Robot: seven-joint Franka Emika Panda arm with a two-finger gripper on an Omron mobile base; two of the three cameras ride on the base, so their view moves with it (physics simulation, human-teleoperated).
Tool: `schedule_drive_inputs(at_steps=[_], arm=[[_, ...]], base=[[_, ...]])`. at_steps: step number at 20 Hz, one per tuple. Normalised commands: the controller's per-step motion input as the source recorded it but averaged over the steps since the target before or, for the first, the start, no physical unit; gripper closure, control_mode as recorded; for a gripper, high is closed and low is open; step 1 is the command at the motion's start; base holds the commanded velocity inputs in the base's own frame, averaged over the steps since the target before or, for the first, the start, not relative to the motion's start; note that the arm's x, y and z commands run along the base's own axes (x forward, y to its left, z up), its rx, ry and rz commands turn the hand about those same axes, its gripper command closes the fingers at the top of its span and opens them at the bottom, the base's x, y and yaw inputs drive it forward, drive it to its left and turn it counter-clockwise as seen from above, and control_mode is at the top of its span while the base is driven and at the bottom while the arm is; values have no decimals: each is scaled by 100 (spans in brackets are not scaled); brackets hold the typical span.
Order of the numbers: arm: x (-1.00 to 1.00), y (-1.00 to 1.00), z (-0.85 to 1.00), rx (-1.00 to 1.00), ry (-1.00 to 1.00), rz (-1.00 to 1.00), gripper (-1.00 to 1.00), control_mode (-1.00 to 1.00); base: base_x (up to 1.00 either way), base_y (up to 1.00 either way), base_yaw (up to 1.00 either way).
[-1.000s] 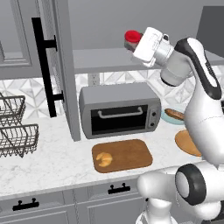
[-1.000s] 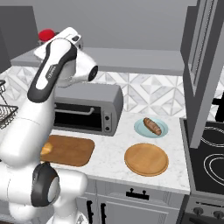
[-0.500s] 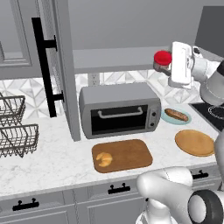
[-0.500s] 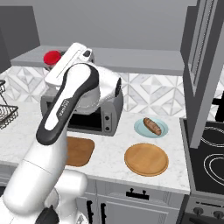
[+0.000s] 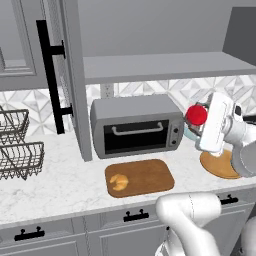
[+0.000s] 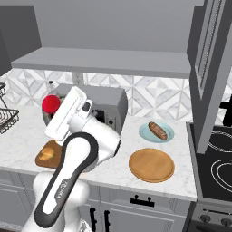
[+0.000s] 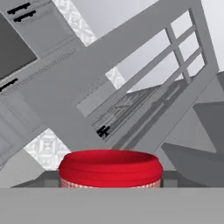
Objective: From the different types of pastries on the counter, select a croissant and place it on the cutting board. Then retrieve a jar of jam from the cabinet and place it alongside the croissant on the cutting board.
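I have the jar of jam [image 5: 196,115] in the air, carried out in front of the toaster oven [image 5: 136,126] at its right-hand end, well above the worktop [image 5: 55,182] and off to the right of the cutting board [image 5: 140,177]. The jaws are clamped on the jar; in the hand view its red lid sits right at the bottom edge between them, and the hand is rolled over so the jar rides sideways. The croissant [image 5: 119,182] already lies on the left part of the board, so my judgement is that only the set-down beside it remains. What worries me is the route: the jar has to come down and leftward past the oven's front corner, and a swing that cuts too close could clip it and twist the jar in the grip. The tilt matters too; if I release before the wrist is squared up, the jar could land on its edge and roll off the board or into the croissant. The round wooden disc [image 6: 151,164] and the plated brown pastry [image 6: 157,130] sit on the other side, away from that path.
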Motion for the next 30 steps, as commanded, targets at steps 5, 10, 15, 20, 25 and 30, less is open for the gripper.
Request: schedule_drive_inputs(at_steps=[5,10,15,20,25,30], arm=[[5,14,-100,-7,-5,-12,100,-100],[5,33,-100,-31,2,1,100,-100],[-3,35,-99,-28,39,0,100,-100],[14,13,-58,-3,52,0,100,-100],[10,1,-2,3,20,0,100,-100],[30,-13,-84,24,7,0,100,-100]], base=[[0,0,0],[0,0,0],[0,0,0],[0,0,0],[0,0,0],[0,0,0]])
